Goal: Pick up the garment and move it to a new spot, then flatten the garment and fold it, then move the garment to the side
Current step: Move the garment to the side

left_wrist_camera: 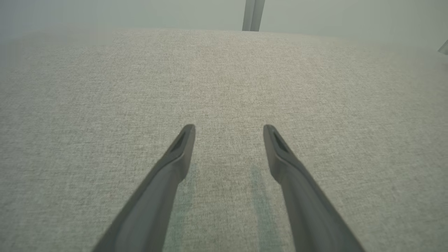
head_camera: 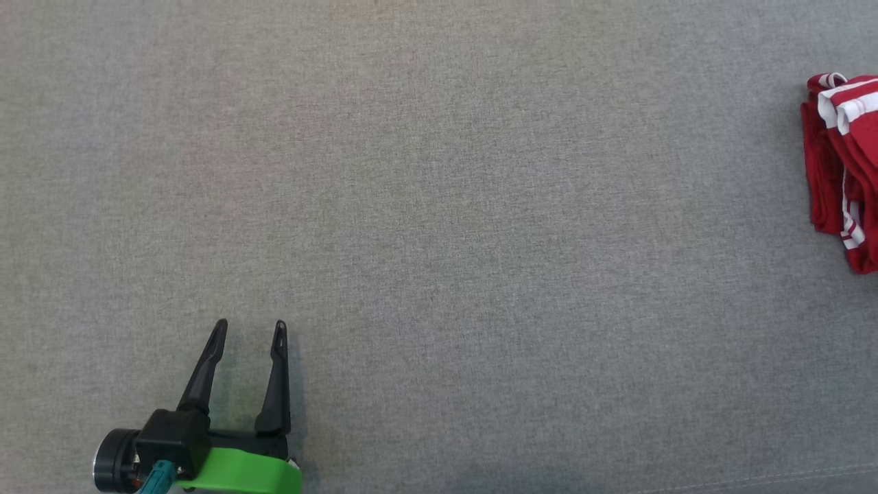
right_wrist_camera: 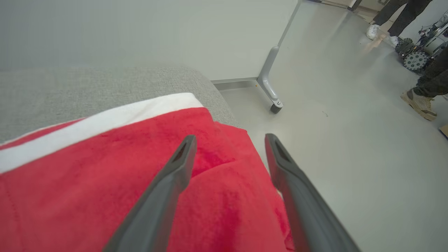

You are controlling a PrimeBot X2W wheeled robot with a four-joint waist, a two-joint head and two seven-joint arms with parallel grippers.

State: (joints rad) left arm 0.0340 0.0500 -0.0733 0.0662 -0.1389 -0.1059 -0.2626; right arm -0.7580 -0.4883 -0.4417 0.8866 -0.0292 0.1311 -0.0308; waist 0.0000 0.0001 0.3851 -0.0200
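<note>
A folded red garment with white stripes (head_camera: 845,171) lies at the far right edge of the grey fabric surface (head_camera: 439,206), partly cut off by the head view's border. My left gripper (head_camera: 250,331) rests open at the lower left, far from the garment, with nothing between its fingers (left_wrist_camera: 182,147). In the right wrist view my right gripper (right_wrist_camera: 229,140) hovers open just above the red garment (right_wrist_camera: 105,175), near the surface's corner. Nothing is held between its fingers (right_wrist_camera: 183,154).
The grey surface's edge (right_wrist_camera: 217,91) drops to a pale floor. A white panel on a wheeled metal leg (right_wrist_camera: 271,91) stands beyond it. People's feet (right_wrist_camera: 418,101) and a small wheeled machine (right_wrist_camera: 414,56) are on the floor at the far right.
</note>
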